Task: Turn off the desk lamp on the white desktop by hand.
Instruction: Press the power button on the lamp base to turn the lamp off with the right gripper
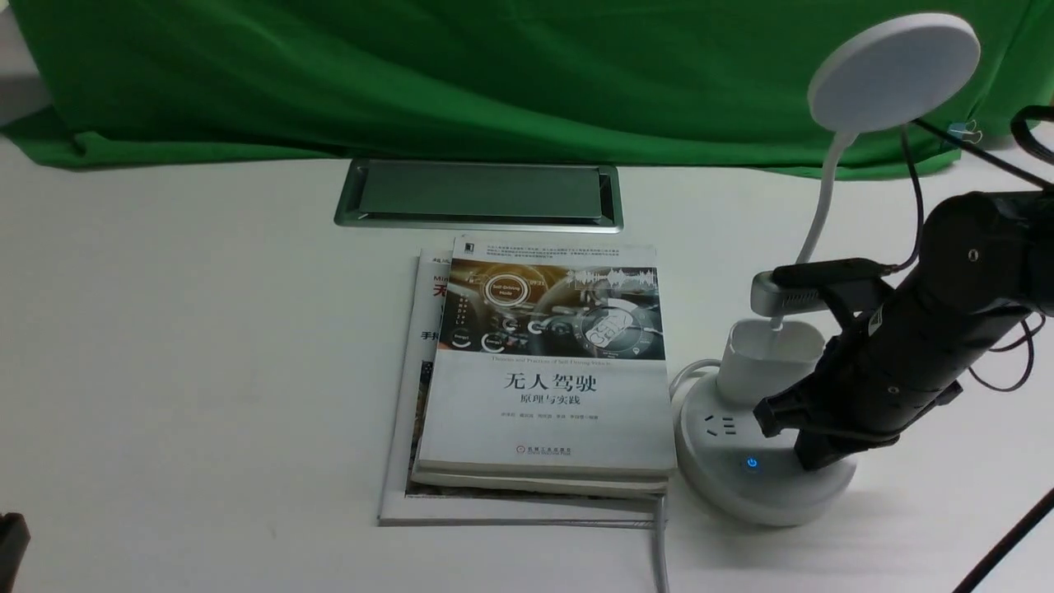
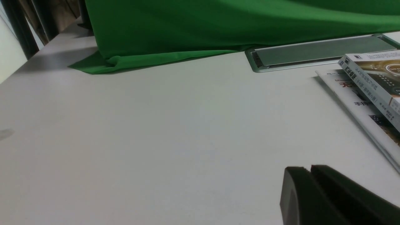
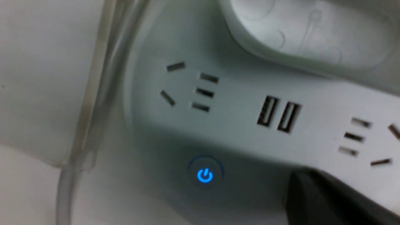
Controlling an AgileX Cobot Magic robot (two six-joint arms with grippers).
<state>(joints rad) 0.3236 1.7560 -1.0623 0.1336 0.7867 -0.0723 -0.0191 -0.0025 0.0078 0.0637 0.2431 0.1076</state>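
Note:
The white desk lamp stands at the right of the white desktop (image 1: 206, 329). Its disc head (image 1: 893, 70) sits high on a thin neck above the cup holder (image 1: 766, 358) and round base (image 1: 741, 486). A blue power button (image 1: 751, 463) glows on the base, as also shows in the right wrist view (image 3: 205, 175). My right gripper (image 1: 805, 459) is shut and empty, its tip low over the base just right of that button (image 3: 300, 179). I cannot tell whether it touches. My left gripper (image 2: 311, 169) is shut and empty above bare desktop.
A stack of books (image 1: 543, 371) lies directly left of the lamp base. A grey metal cable hatch (image 1: 478, 193) is behind the books, with green cloth (image 1: 412, 74) along the back. The lamp's cord (image 1: 659, 543) runs toward the front edge.

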